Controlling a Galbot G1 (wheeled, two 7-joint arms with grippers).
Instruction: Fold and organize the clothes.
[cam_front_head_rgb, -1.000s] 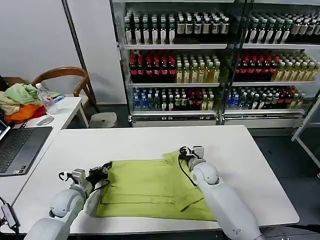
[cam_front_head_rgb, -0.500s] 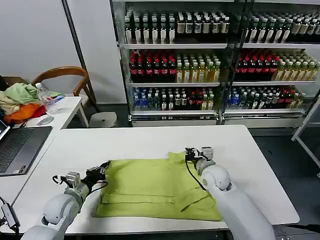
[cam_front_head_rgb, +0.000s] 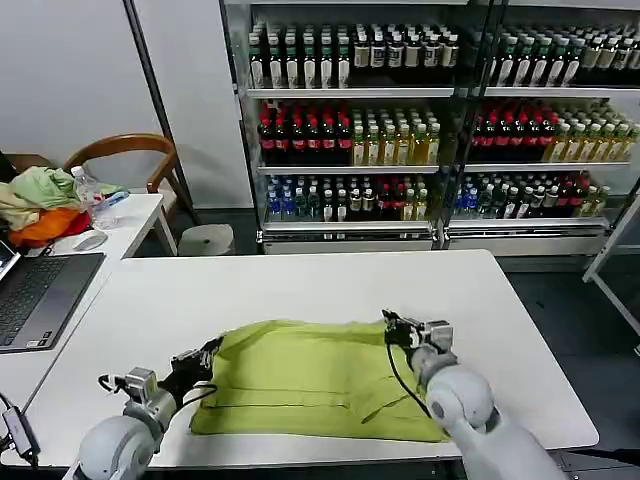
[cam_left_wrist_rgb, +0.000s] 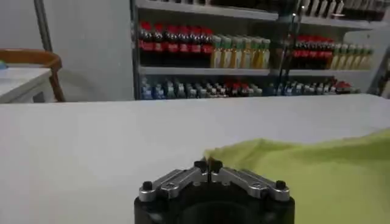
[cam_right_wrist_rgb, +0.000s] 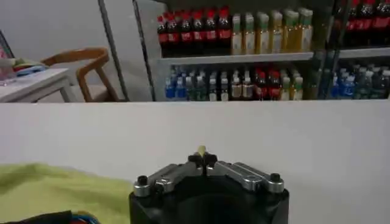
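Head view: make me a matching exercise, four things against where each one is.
Things:
1. shirt
2. left claw
3. right claw
4. laptop

Places:
A. side table on the left
B. flat on the white table
C. shut on the shirt's right far corner
D. shut on the shirt's left far corner

Pairs: 1-B, 2-D, 3-C, 4-A

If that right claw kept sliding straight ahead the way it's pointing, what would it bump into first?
Probably nothing soon. The right gripper, shut on the lime-green shirt, faces bare white table; beyond its far edge stand the drink shelves, though depth is hard to judge.
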